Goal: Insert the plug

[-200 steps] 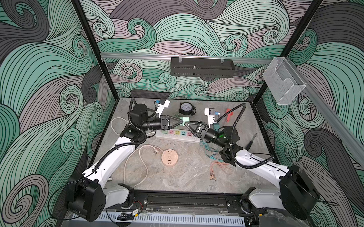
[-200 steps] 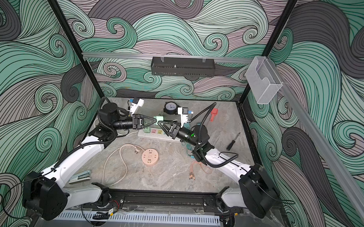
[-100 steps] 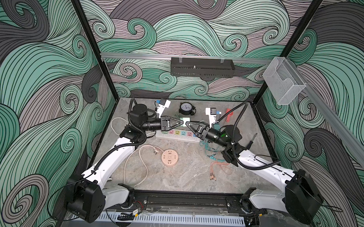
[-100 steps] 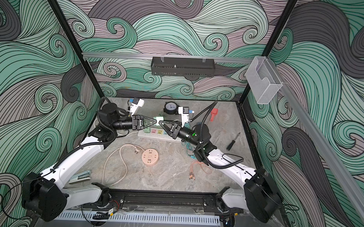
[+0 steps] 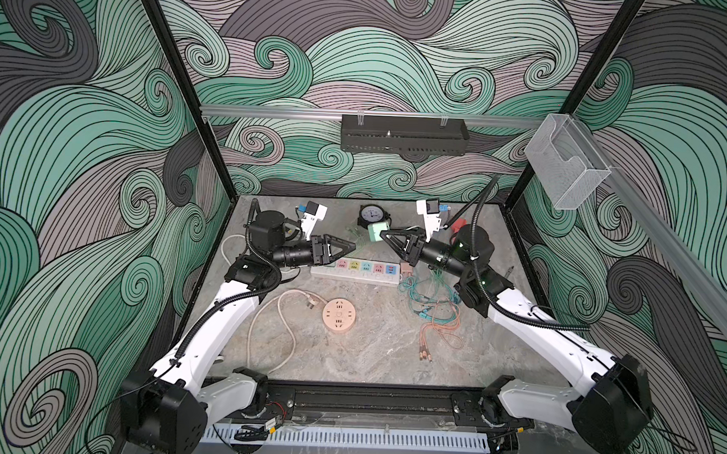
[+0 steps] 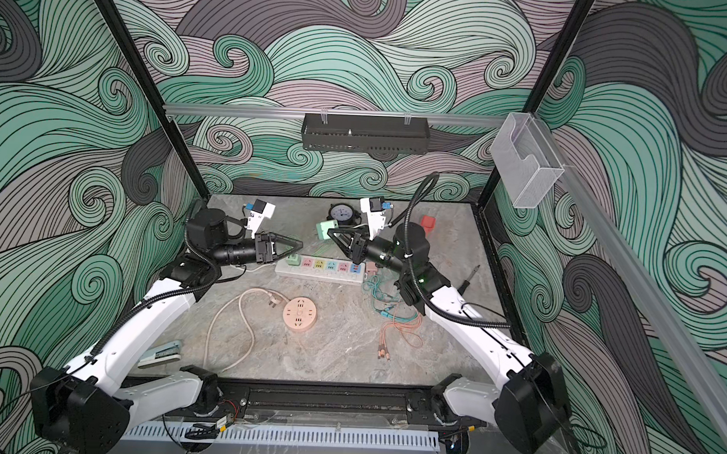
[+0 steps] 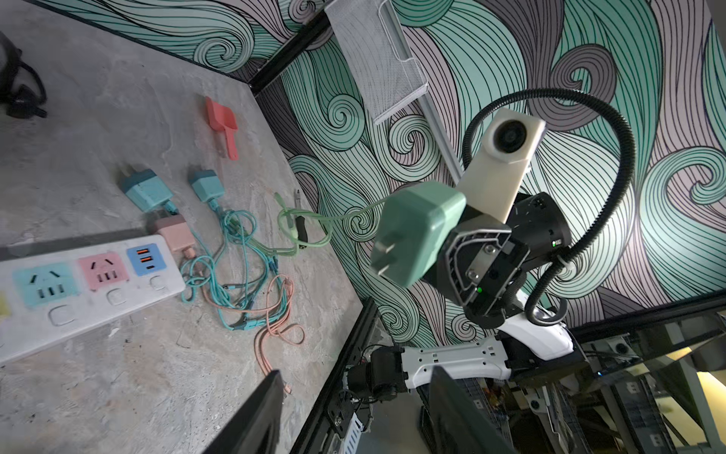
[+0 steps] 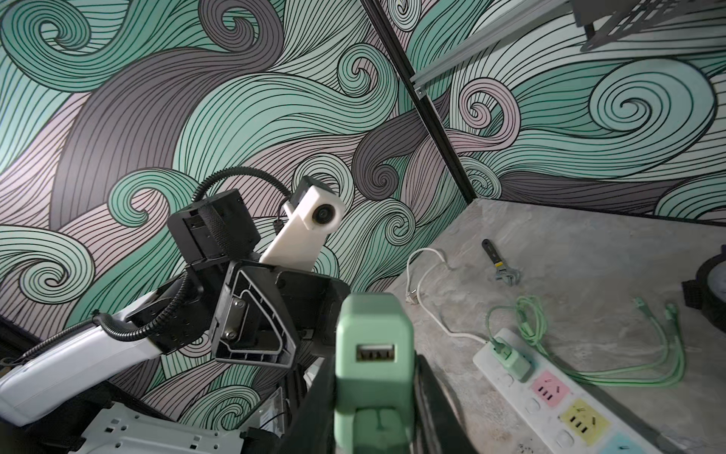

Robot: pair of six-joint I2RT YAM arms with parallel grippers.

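Green plug (image 7: pixel 420 232) is clamped aloft in right gripper (image 5: pixel 384 236).
Left gripper (image 5: pixel 350 247) is spread, empty; prongs (image 7: pixel 383 257), seemingly sideways, must be lowered into the power strip (image 5: pixel 360 270).

Green plug (image 7: pixel 418 234) — white strip (image 5: pixel 351 276), pastel sockets (image 5: pixel 366 266) — teal-grey swirled walls (image 5: pixel 85 152).

White arm links (image 5: pixel 225 314); black joints (image 5: pixel 270 231); corrugated black cables (image 8: pixel 235 170)

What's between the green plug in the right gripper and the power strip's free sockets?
Nothing visible. The green plug hangs in the air near the power strip, whose pink, yellow and blue sockets lie bare. The open left gripper hovers aside.
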